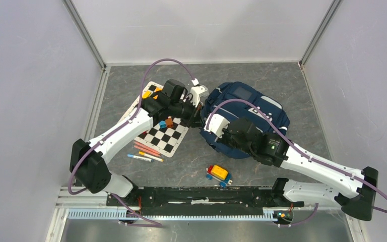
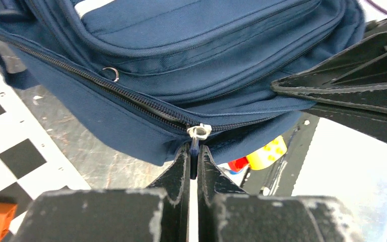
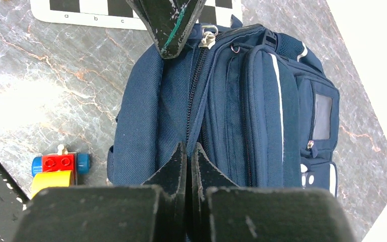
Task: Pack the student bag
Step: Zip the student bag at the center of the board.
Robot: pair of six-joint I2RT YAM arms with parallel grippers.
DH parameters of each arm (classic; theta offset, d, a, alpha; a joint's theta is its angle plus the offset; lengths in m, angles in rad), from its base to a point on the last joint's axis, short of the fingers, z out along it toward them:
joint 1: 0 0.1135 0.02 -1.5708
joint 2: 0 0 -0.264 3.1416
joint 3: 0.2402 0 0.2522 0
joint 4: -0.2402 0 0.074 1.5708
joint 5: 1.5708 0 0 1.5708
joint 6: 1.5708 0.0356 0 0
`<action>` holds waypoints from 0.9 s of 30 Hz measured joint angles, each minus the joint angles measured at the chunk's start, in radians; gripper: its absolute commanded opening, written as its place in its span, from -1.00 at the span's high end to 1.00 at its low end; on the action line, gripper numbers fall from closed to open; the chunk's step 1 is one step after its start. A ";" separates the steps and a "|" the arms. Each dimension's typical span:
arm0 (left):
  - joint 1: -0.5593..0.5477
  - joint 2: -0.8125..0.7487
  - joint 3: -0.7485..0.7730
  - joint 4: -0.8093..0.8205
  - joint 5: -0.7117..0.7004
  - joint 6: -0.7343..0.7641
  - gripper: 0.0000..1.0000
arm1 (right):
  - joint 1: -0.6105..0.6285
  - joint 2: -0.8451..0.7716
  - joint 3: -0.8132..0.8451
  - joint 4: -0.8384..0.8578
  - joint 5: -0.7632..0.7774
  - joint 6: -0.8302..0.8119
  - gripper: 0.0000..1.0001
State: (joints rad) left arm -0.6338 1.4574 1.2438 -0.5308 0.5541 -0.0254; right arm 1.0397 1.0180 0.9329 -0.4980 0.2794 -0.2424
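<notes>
Bag (image 1: 267, 108) lies on the table (image 1: 297, 83) seen from above, just right of the chessboard (image 1: 171, 136). Left wrist: left gripper (image 2: 194, 154) pinches the zip pull (image 2: 195, 142). Right wrist: right gripper (image 3: 187, 151) is pressed together against bag fabric beside the zip.

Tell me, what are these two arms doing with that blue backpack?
They are handling the student bag, which lies on the table. The left gripper is pinched shut on the zip pull at one end of the main zip, while the right gripper is closed on the bag's fabric further along that zip. A chessboard, some markers and a toy truck lie on the table outside the bag.
</notes>
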 measured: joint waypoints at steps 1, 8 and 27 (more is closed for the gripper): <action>-0.003 0.004 0.011 -0.014 -0.014 0.016 0.96 | 0.001 0.002 0.000 0.002 0.003 -0.008 1.00; -0.013 0.044 0.109 -0.111 -0.074 0.118 0.96 | 0.002 0.008 0.000 0.021 0.015 -0.038 1.00; 0.018 0.055 0.188 -0.241 -0.151 0.244 0.96 | 0.018 -0.060 -0.101 0.072 0.028 -0.077 1.00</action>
State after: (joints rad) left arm -0.6159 1.5124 1.4319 -0.7719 0.4030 0.2184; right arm 1.0576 0.9585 0.8318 -0.4259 0.3073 -0.3195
